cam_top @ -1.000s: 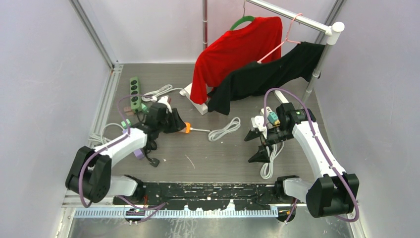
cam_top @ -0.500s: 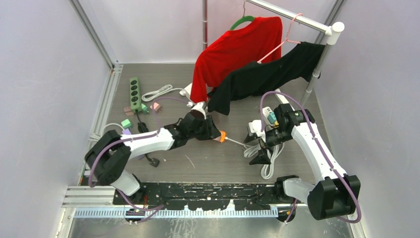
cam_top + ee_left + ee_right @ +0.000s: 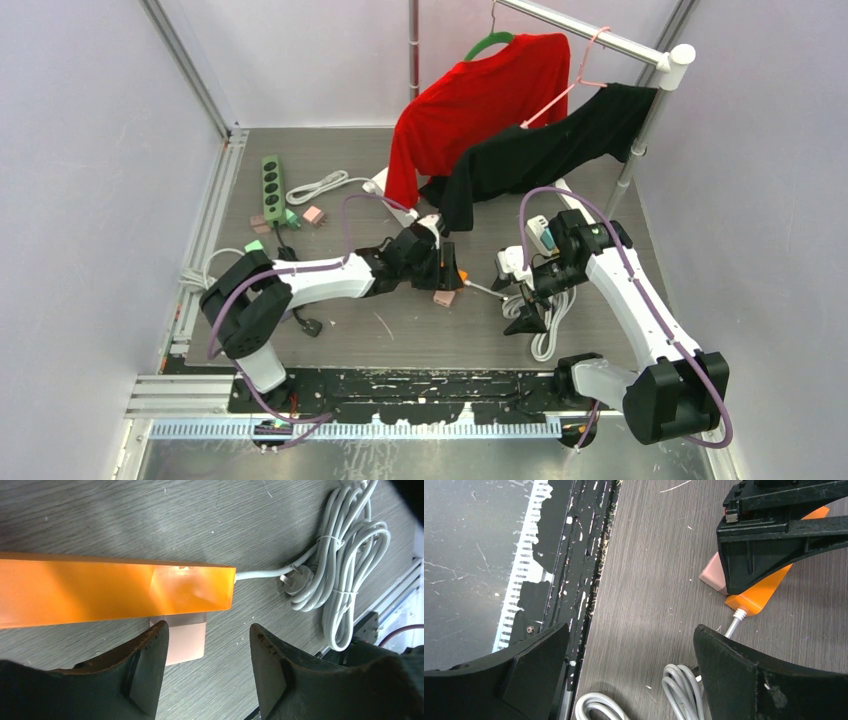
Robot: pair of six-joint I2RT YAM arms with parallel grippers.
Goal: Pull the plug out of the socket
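Observation:
The orange socket strip (image 3: 115, 587) lies across the left wrist view, its white cable (image 3: 260, 573) leaving its right end. The pink plug (image 3: 185, 640) sits against the strip's near side on the table, beside my left finger (image 3: 145, 670). Whether its pins are still in the strip is hidden. My left gripper (image 3: 207, 627) is open with the plug and bare table seen between its jaws. From above, the left gripper (image 3: 448, 270) hovers over the strip's end (image 3: 462, 275), the plug (image 3: 443, 298) just below it. My right gripper (image 3: 520, 298) hangs wide open and empty, right of the strip (image 3: 764, 592).
A coil of white cable (image 3: 540, 310) lies under the right gripper. A green power strip (image 3: 271, 186) and small loose plugs (image 3: 313, 214) sit at the back left. A rack with a red shirt (image 3: 480, 90) and a black shirt (image 3: 540, 150) stands behind.
The left arm swept right across the table, bringing the orange strip with it. Its jaws have widened and the pink plug now shows on the table beside the strip. The right arm barely moved.

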